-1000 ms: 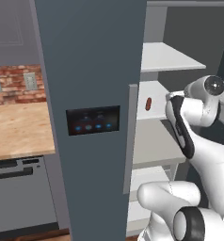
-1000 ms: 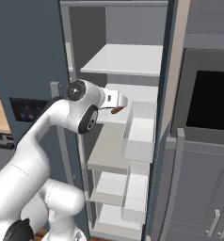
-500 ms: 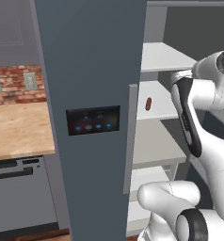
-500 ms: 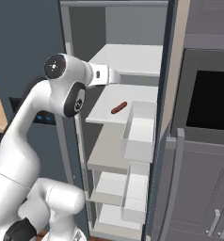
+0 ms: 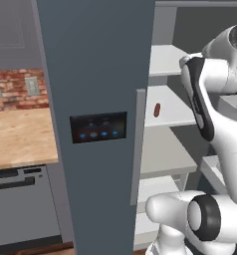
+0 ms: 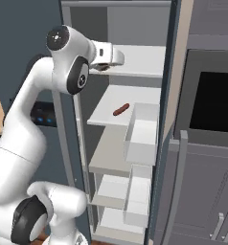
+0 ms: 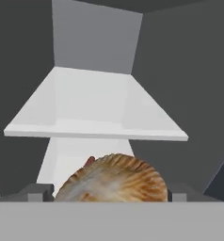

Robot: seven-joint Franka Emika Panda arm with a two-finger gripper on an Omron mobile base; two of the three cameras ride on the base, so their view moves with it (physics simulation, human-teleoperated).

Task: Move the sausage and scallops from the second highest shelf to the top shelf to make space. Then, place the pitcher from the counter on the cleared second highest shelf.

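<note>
Scallops (image 7: 115,179): tan, ribbed lump held between the claw's fingers, raised level with the front edge of the top shelf (image 7: 92,106).
Claw (image 6: 104,66): grasping the scallops with its jaws set wide around them, at the left front of the top shelf.
Sausage (image 6: 120,110): lies alone on the second highest shelf (image 6: 106,115), near its front.
Bench (image 5: 18,139): light wood, left of the fridge door (image 5: 98,99), under a brick wall.
</note>
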